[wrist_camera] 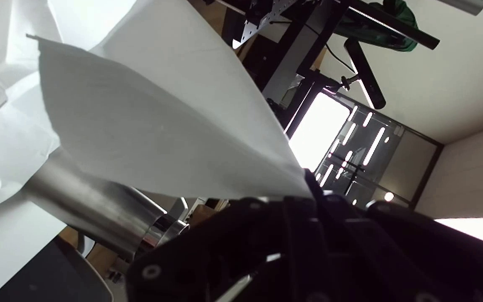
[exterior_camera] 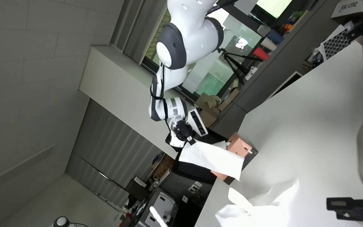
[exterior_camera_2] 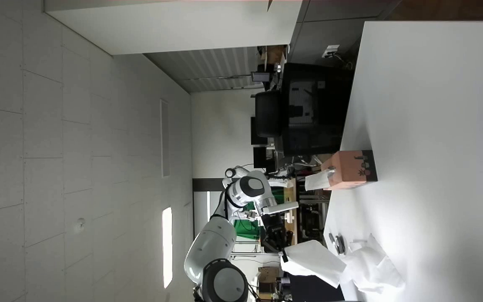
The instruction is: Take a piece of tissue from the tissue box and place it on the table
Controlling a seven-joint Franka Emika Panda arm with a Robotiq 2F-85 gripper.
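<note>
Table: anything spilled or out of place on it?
Crumpled white tissue lies heaped on the table, below the sheet held by the pincer. It looks odd because it's bunched, not flat. The tissue box stands upright. I see no spill.

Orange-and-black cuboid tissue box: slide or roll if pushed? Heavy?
The orange-and-black cuboid tissue box would likely slide, not roll: flat sides, standing on the flat white tabletop. Probably light for its size, as the walls look like cardboard. The thin white tissue sheet sticking up from its top would likely crumple if bumped.
</note>
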